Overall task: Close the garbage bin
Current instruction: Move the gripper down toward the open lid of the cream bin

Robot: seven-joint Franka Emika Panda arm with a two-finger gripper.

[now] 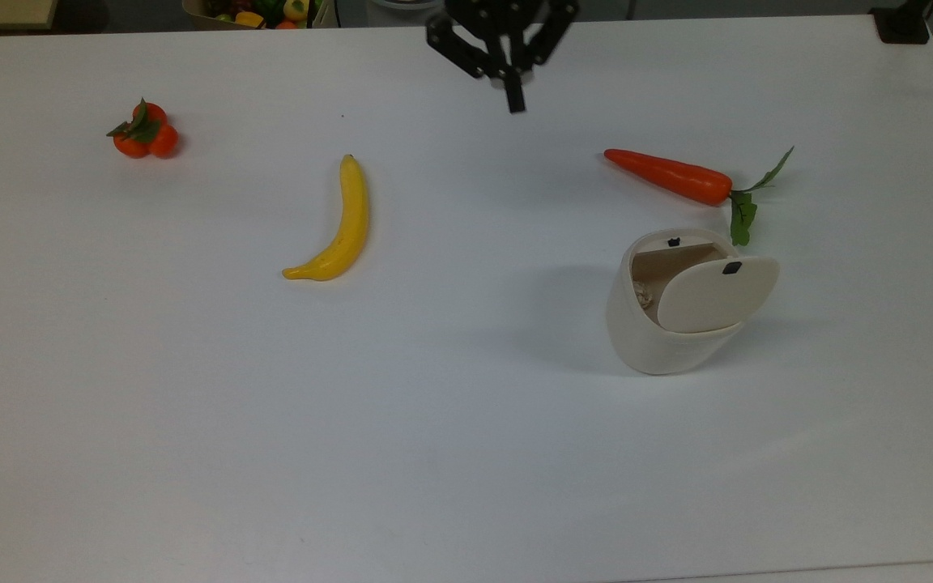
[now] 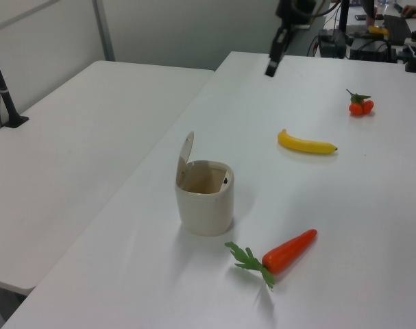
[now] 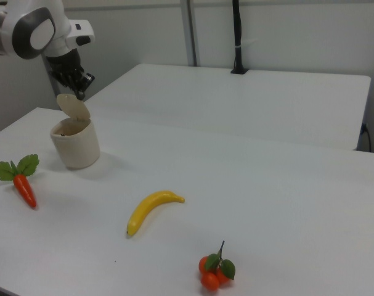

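While the garbage bin [image 1: 673, 324] stands on the white table [image 1: 450, 453] toward the top view's right, its lid [image 1: 717, 293] is raised on its hinge — in the left view it stands nearly upright at the rim's far-left edge, and the mouth is wide open. A small black tab [image 1: 731, 267] marks the lid near its free edge, and something pale lies inside against the wall, though I cannot make out what.

Just beyond the bin in the top view lies a carrot [image 1: 669, 176], its green leaves almost reaching the rim but not touching it. A banana [image 1: 338, 227] sits well apart toward the table's middle, and a cluster of small tomatoes [image 1: 144, 134] farther off still, near the top view's left.

My gripper [image 1: 513, 99] hangs above the table near its far edge in the top view, well apart from the bin and holding nothing; its fingers are drawn together into a single dark tip.

By my reckoning nothing of the task is done yet — I must still cross to the bin, get behind the raised lid, and push it down until it seats flat on the rim.
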